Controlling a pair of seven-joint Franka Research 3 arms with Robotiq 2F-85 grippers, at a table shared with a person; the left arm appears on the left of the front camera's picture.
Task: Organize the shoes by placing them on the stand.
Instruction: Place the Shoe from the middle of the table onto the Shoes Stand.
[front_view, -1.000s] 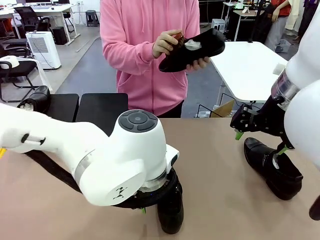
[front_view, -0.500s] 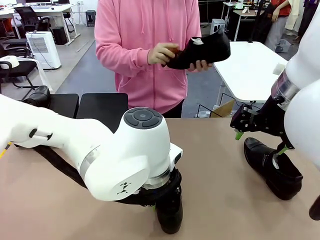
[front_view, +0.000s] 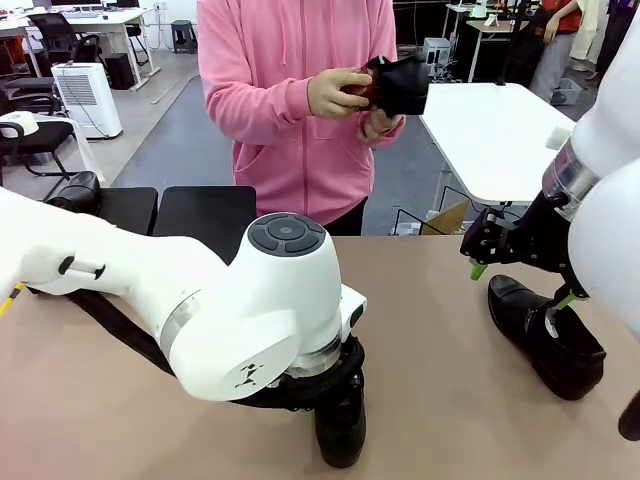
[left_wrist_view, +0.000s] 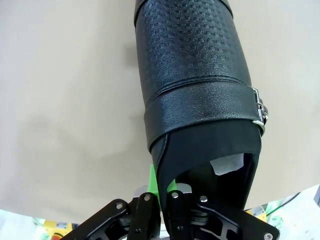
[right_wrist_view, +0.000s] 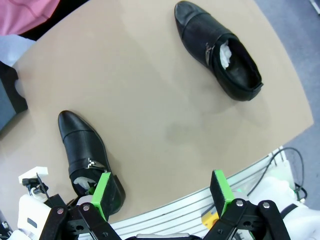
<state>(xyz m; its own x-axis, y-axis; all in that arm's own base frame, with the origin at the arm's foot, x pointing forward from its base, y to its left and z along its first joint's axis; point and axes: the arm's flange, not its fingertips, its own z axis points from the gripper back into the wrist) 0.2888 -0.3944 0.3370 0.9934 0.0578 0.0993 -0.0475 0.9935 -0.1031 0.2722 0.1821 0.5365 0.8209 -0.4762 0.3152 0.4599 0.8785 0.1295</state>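
Note:
A black shoe (left_wrist_view: 195, 75) lies on the tan table, toe pointing away, and my left gripper (left_wrist_view: 162, 192) is shut on the side wall of its opening. From the front, that shoe (front_view: 340, 432) shows under my left arm near the table's front edge. My right gripper (front_view: 520, 272) hangs open and holds nothing, high above the table. The right wrist view has two shoes on the table, one (right_wrist_view: 85, 145) near a green pad and one (right_wrist_view: 215, 47) farther off. On the black stand (front_view: 200, 212) rests another shoe (front_view: 72, 195). The person holds a shoe (front_view: 398, 82).
The person in a pink hoodie (front_view: 280, 110) stands across the table and works a small brown brush (front_view: 362, 88) on the held shoe. My left arm's white bulk (front_view: 250, 310) covers the table's near left. A white table (front_view: 495, 135) stands behind on the right.
My left gripper has shut on the shoe's side wall. The person has turned the held shoe end-on toward me. My right arm has not moved.

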